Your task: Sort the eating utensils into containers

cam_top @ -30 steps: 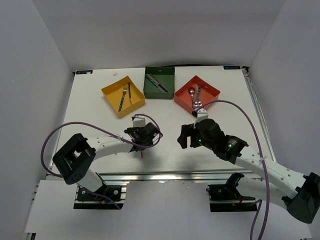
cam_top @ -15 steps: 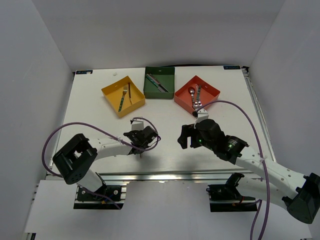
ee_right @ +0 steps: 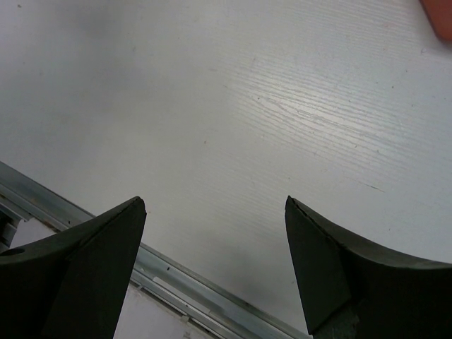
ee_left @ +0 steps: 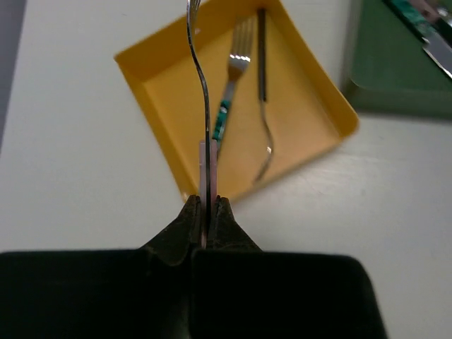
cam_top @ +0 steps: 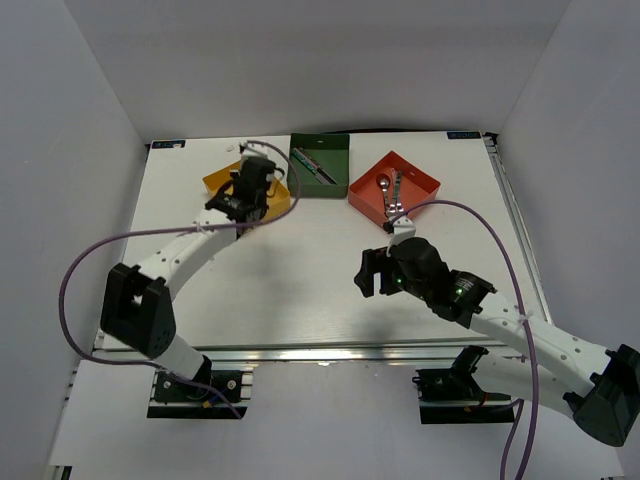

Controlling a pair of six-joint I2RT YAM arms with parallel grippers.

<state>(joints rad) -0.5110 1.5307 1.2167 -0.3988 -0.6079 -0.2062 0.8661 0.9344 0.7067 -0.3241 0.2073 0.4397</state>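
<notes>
My left gripper [ee_left: 206,201] is shut on the pale pink handle of a slim silver utensil [ee_left: 205,92], seen edge-on, which reaches out over the yellow tray [ee_left: 150,120]. A teal-handled fork [ee_left: 236,63] and a second slim utensil [ee_left: 263,106] lie in that tray. From above, the left gripper [cam_top: 243,205] hangs over the yellow tray [cam_top: 215,183] and hides most of it. The dark green tray [cam_top: 337,150] holds utensils [cam_top: 315,165]. Spoons [cam_top: 388,195] lie in the red-orange tray [cam_top: 420,180]. My right gripper [cam_top: 372,272] [ee_right: 215,201] stands open over bare table.
The table's metal front rail [ee_right: 176,275] runs just under the right gripper. A corner of the red-orange tray [ee_right: 441,18] shows at that view's top right. Part of the green tray [ee_left: 395,78] lies right of the yellow one. White walls enclose the table.
The left gripper closed on the utensil near the table's front middle, then swung with it up and back to the yellow tray. The right arm has stayed put.
</notes>
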